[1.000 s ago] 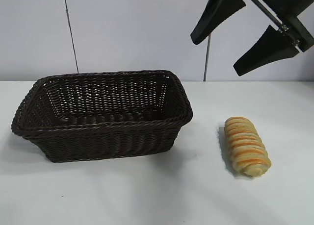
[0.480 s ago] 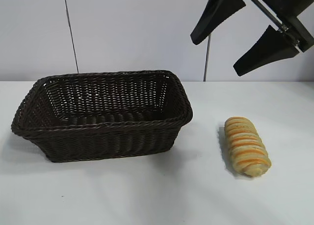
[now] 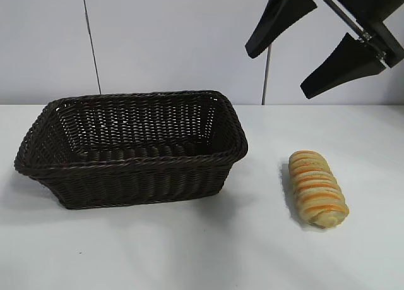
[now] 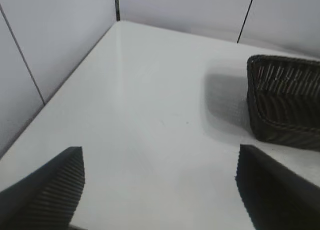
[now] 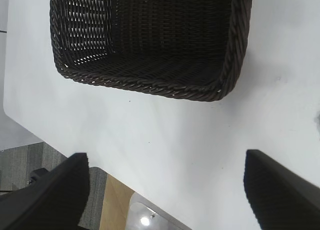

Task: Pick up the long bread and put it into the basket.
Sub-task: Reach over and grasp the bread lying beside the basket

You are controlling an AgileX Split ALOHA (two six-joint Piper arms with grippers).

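Both jaws gape: right gripper (image 3: 315,50) hangs tilted above the counter (left gripper (image 4: 160,190) faces bare tabletop).

The bread (image 3: 317,189) is an elongated golden-tan loaf with orange-brown crosswise stripes and rounded ends. It lies flat on the white counter (image 3: 202,252), toward the right edge in the exterior view, its long axis running from the back edge toward the front, slightly slanted. The basket (image 3: 132,150) is a rectangular dark brown wicker one with flaring sides and a braided rim. It stands upright and empty on the counter's left half, long side facing the front edge, apart from the bread.
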